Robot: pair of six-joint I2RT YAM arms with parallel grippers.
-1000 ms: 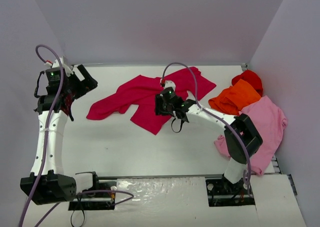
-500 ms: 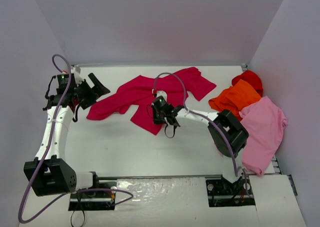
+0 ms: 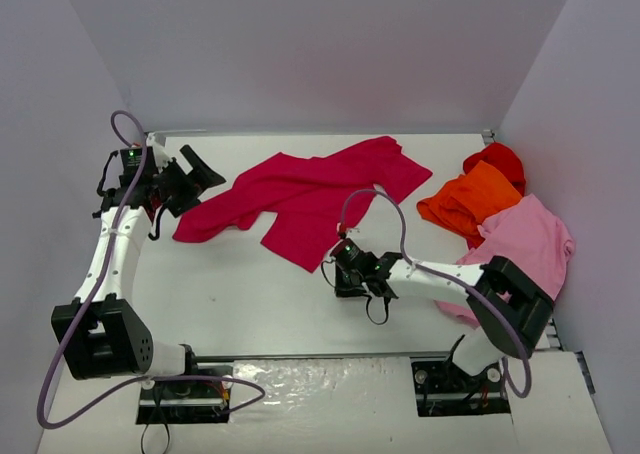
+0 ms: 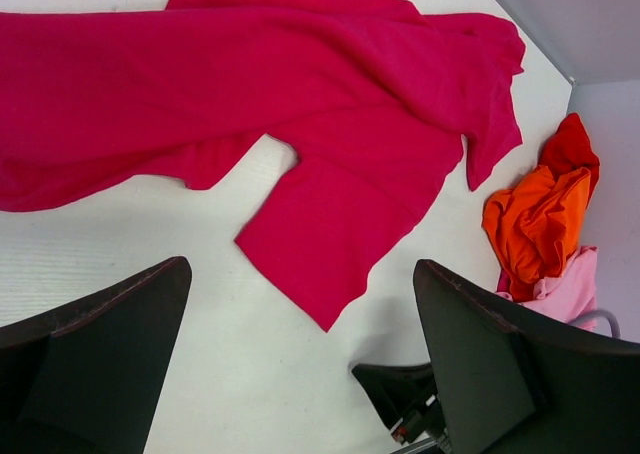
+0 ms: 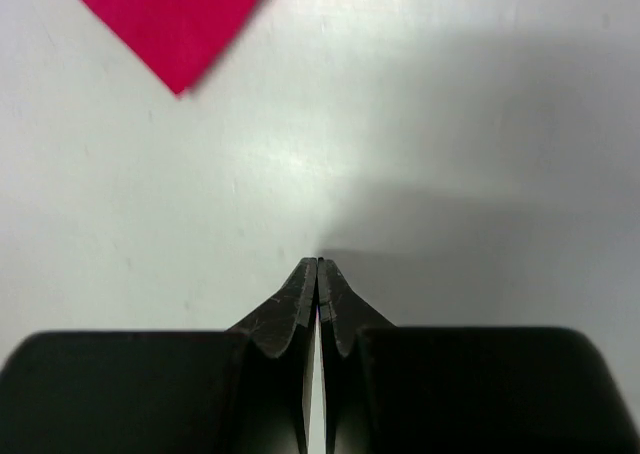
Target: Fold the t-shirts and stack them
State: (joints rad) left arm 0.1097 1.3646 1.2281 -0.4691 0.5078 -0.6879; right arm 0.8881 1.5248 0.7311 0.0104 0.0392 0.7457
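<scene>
Crimson cloth dominates the overhead view: the crimson shirt (image 3: 300,194) lies crumpled and unfolded across the back middle of the surface (image 3: 250,304). The orange shirt (image 3: 470,199), bright red shirt (image 3: 497,157) and pink shirt (image 3: 530,239) are heaped at the right edge. The left pincer (image 3: 200,169) hangs apart beside the shirt's left sleeve. The right pincer (image 3: 343,272) sits low, just off the near hem corner.

From the left wrist, the left pincer (image 4: 300,274) gapes wide and empty above the crimson shirt (image 4: 330,104).

From the right wrist, the right pincer (image 5: 317,266) is pressed together on nothing (bare surface under it), with the crimson corner (image 5: 170,24) ahead and apart.

To spread the shirt well, the right pincer probably needs to part and slide under that corner, pinching only one layer. The bare front offers folding room; the side walls and the right-hand heap crowd wide swings.
</scene>
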